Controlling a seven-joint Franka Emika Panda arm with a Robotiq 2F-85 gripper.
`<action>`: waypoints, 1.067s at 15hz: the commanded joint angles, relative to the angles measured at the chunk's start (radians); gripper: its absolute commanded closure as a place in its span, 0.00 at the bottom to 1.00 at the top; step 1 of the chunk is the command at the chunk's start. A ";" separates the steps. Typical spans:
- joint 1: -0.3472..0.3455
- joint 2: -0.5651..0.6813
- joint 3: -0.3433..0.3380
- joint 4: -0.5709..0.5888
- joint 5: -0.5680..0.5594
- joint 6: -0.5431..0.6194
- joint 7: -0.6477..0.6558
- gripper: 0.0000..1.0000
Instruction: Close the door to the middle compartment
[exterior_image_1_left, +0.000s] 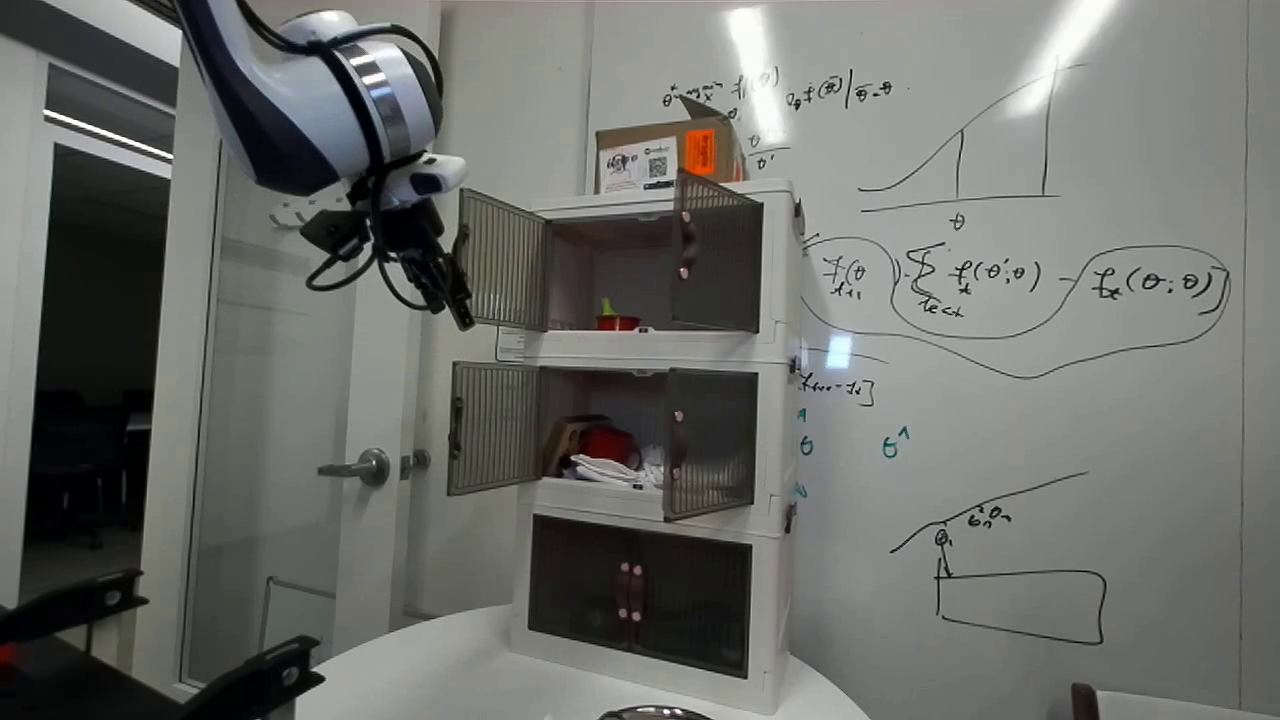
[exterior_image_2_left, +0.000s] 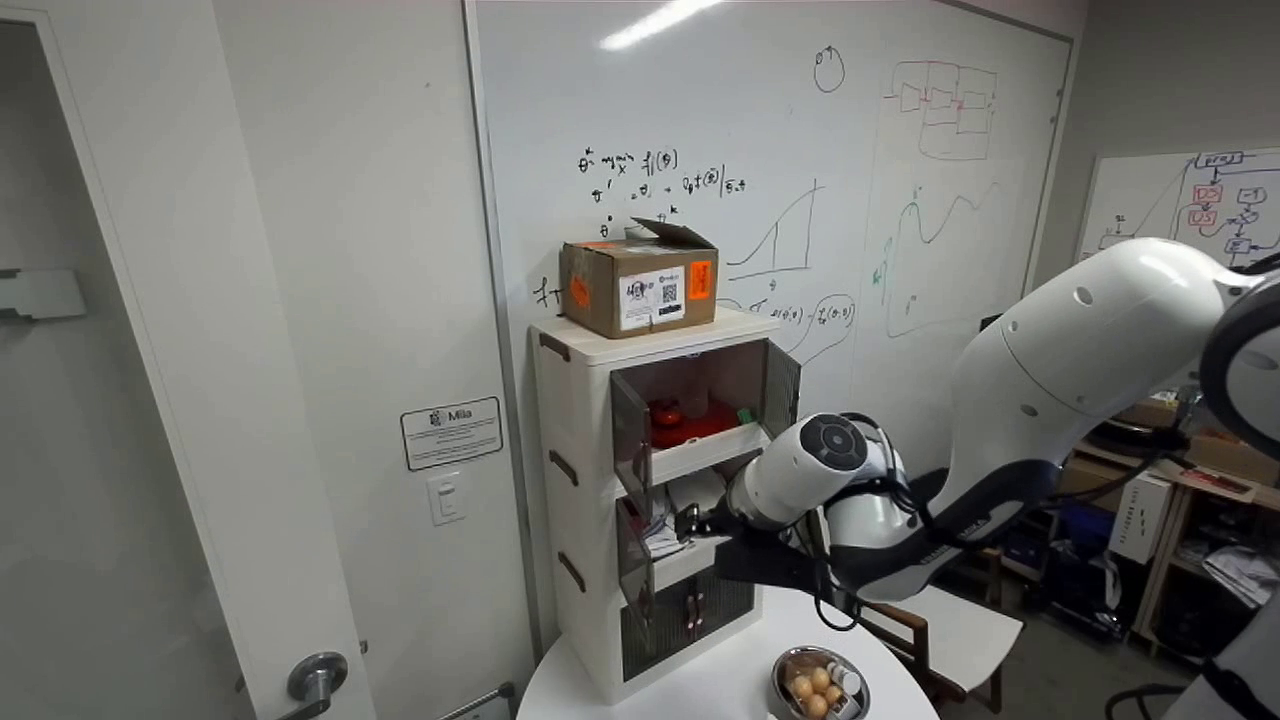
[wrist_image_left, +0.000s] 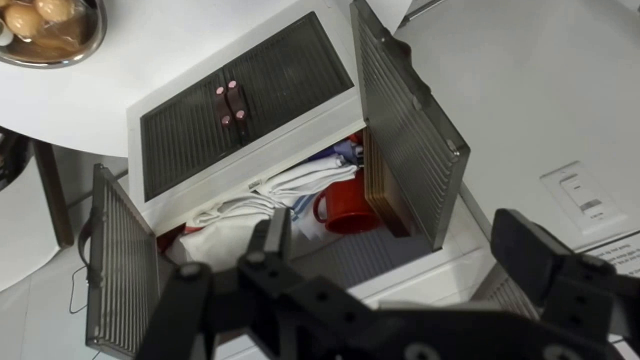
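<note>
The white cabinet's middle compartment (exterior_image_1_left: 600, 493) stands open, with a red mug (wrist_image_left: 350, 205) and folded white cloths (wrist_image_left: 312, 177) inside. Its smoky-grey translucent door (exterior_image_1_left: 495, 430) is swung outward; this panel also shows in the wrist view (wrist_image_left: 407, 125) and in an exterior view (exterior_image_2_left: 632, 550). The compartment's opposite panel (exterior_image_1_left: 712, 445) is swung outward too, and also shows in the wrist view (wrist_image_left: 125, 270). My gripper (wrist_image_left: 400, 230) is open and empty, its fingers wide apart. It hovers in front of the cabinet, apart from the door in the wrist view. The gripper also shows in both exterior views (exterior_image_1_left: 455, 295) (exterior_image_2_left: 692, 520).
The top compartment's grey panels (exterior_image_1_left: 505, 262) (exterior_image_1_left: 717, 255) are swung outward. The lowest dark double doors (exterior_image_1_left: 640, 595) are shut. A cardboard box (exterior_image_2_left: 640, 280) sits on top. A metal bowl (exterior_image_2_left: 820, 685) stands on the white round table (exterior_image_2_left: 700, 670).
</note>
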 joint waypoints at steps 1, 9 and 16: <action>-0.087 -0.029 0.145 0.030 -0.191 -0.042 0.266 0.00; -0.058 0.109 0.339 0.112 -0.714 -0.338 0.846 0.00; 0.118 0.409 0.247 0.173 -1.076 -0.709 1.144 0.00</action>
